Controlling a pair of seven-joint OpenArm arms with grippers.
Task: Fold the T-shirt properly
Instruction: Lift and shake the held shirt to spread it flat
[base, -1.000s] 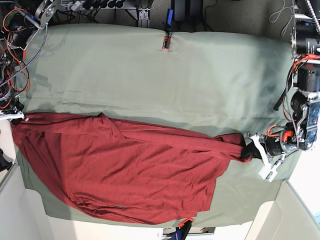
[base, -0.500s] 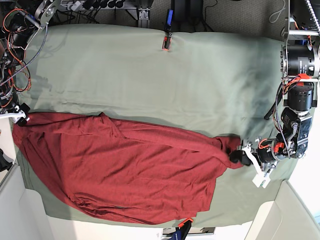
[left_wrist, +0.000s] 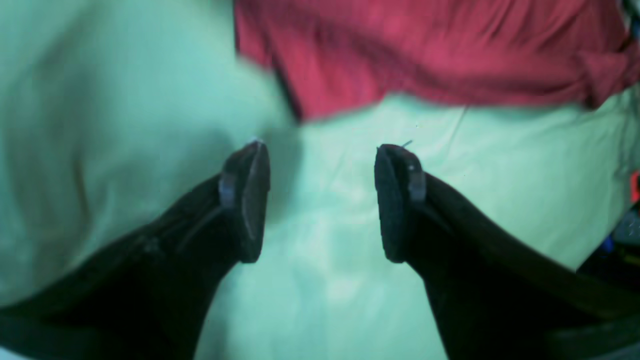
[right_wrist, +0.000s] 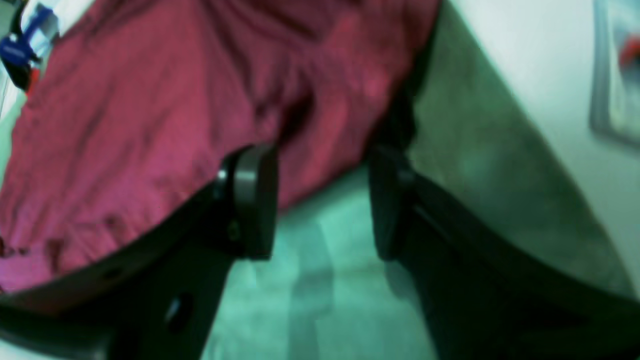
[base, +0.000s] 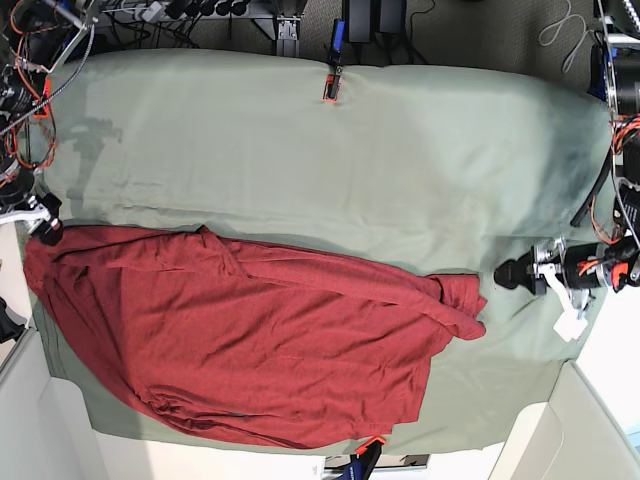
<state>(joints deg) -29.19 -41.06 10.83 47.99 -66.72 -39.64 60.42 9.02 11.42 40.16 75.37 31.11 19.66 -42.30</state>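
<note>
Base view shows the T-shirt spread loosely over the lower half of the frame, on the sage-green cloth sheet that covers the table. It is not folded in any neat sense: one flap lies turned over near the upper left of the garment, the lower edge curves and rumples, and a sleeve bunches into a knot at the right end. By my reading the folding has barely begun; the shirt needs flattening before proper folds can be made.

The left gripper sits at the right of the frame, just beside the bunched sleeve but apart from it; in its wrist view the jaws stand wide with only green sheet between them. The right gripper is at the left corner of the shirt, jaws likewise parted and holding nothing.

An orange-and-black clip sits at the sheet's upper edge, well clear. Nothing blocks the work.
</note>
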